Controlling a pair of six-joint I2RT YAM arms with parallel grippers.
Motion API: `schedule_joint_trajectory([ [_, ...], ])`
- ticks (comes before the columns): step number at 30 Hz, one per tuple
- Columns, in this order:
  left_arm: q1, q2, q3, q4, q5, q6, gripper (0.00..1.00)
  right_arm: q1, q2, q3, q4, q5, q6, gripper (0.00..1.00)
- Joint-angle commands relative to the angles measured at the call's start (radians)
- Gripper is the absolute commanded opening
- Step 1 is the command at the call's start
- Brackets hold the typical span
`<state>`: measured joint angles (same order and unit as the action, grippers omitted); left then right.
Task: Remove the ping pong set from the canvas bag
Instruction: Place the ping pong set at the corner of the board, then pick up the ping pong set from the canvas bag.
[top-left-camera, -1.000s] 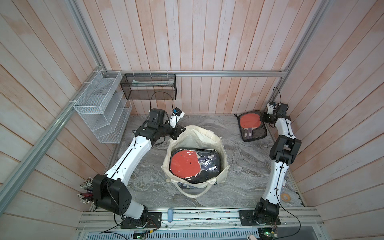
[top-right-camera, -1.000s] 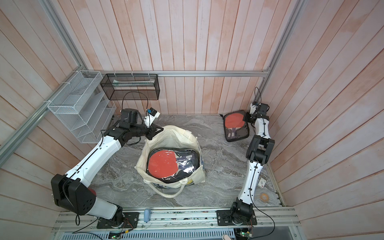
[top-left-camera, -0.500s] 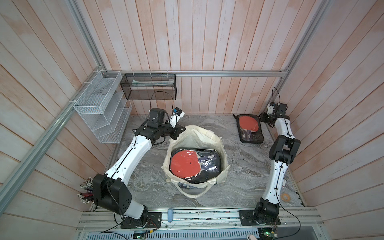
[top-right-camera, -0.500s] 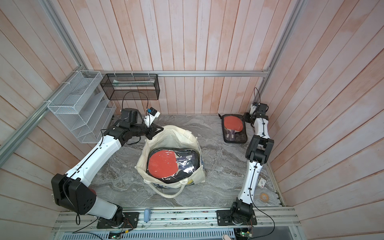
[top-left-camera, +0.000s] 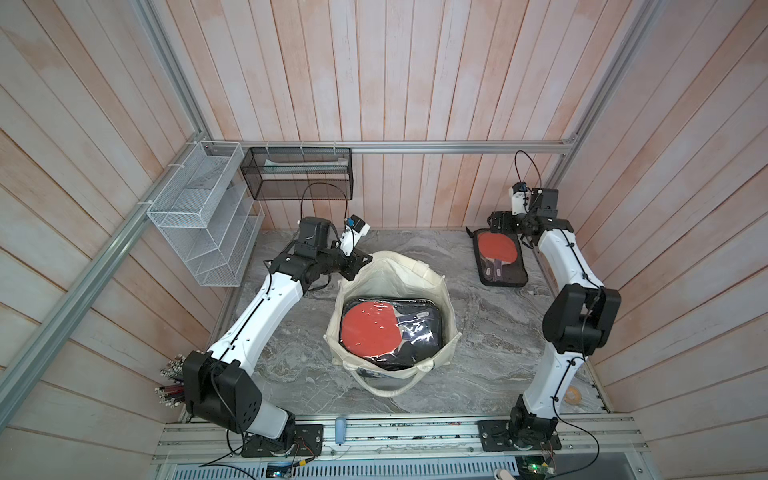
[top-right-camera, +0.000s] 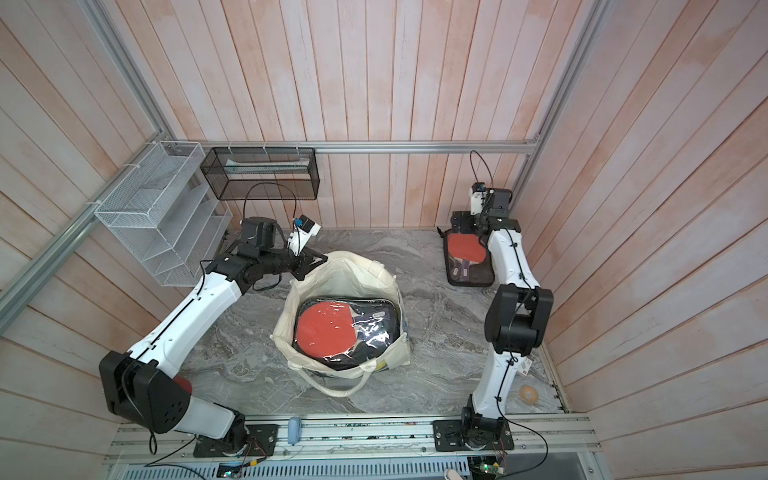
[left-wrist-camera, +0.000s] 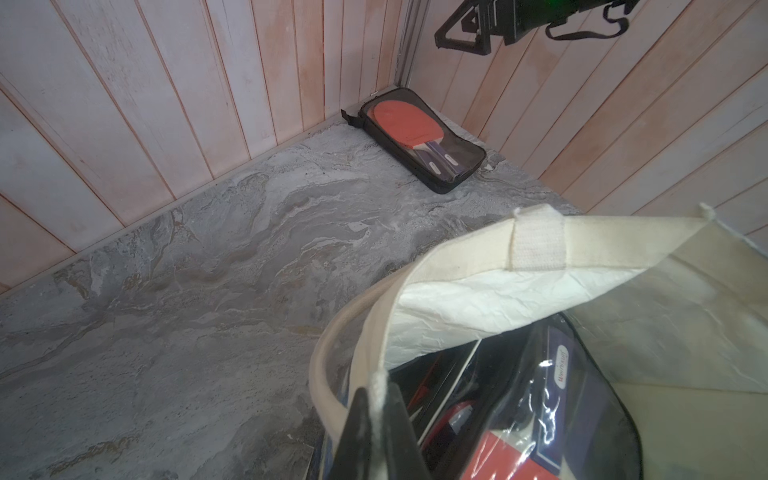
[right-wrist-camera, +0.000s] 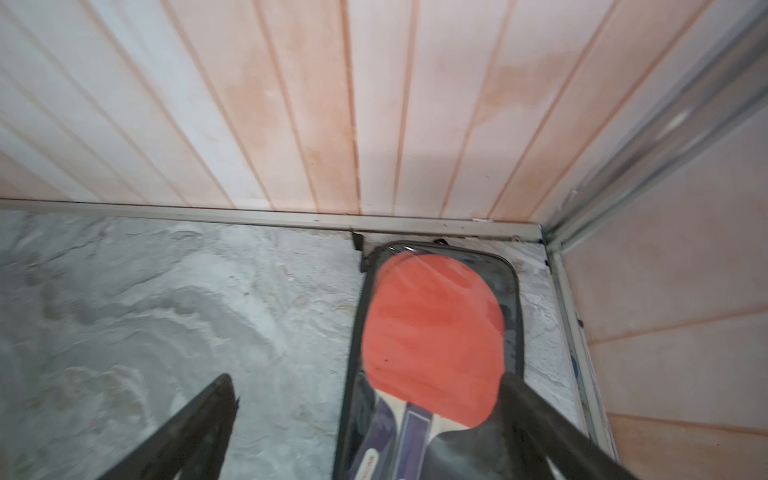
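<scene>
– The ping pong set (top-left-camera: 390, 332) is lying flat inside the canvas bag (top-left-camera: 395, 276), which is sitting mid-table with its mouth facing up. The other set (top-left-camera: 500, 259) is lying out on the table (top-left-camera: 478, 332) in the far right corner.

– Which arm is minding the bag?

– The left gripper (left-wrist-camera: 376, 419) is pinching the bag's rim at its far left corner, jaws clamped together on the canvas, and that is holding the mouth open.

– And the right gripper (right-wrist-camera: 365, 378)?

– It is hovering just over the other set, jaws standing wide apart, gripping nothing.

– So what is the coming reach turning on?

– Direction, probably. The left arm is nearer but is busy with the rim, so the free right arm is looking like the one to go. From its jaws the bagged set is lying well apart, toward the robot's left and back toward its own side. The long axis is running across the bag, with the paddle head (top-left-camera: 365, 332) toward the left arm and the handles (top-left-camera: 415, 328) pointing toward the right arm.

– So the handle end is facing the free arm?

– It is looking that way.
</scene>
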<state>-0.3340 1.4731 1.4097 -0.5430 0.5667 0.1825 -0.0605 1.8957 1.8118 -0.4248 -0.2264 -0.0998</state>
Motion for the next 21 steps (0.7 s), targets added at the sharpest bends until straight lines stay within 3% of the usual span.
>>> schedule_joint_trajectory([
  [1, -0.015, -0.096, -0.020, 0.094, 0.026, -0.009, 0.00, 0.039, -0.168, -0.085, 0.003, -0.113, -0.031, 0.99],
  [5, -0.016, -0.157, -0.072, 0.130, 0.038, -0.017, 0.00, 0.156, -0.359, -0.150, -0.079, -0.287, -0.057, 0.99],
  [9, -0.016, -0.185, -0.102, 0.137, 0.038, -0.017, 0.00, 0.360, -0.472, -0.136, -0.244, -0.347, -0.087, 1.00],
  [15, -0.016, -0.186, -0.119, 0.157, 0.030, -0.024, 0.00, 0.683, -0.520, -0.149, -0.344, -0.283, -0.031, 1.00],
  [21, -0.017, -0.168, -0.119, 0.177, 0.029, -0.038, 0.00, 0.877, -0.430, -0.133, -0.413, -0.196, -0.028, 0.99],
])
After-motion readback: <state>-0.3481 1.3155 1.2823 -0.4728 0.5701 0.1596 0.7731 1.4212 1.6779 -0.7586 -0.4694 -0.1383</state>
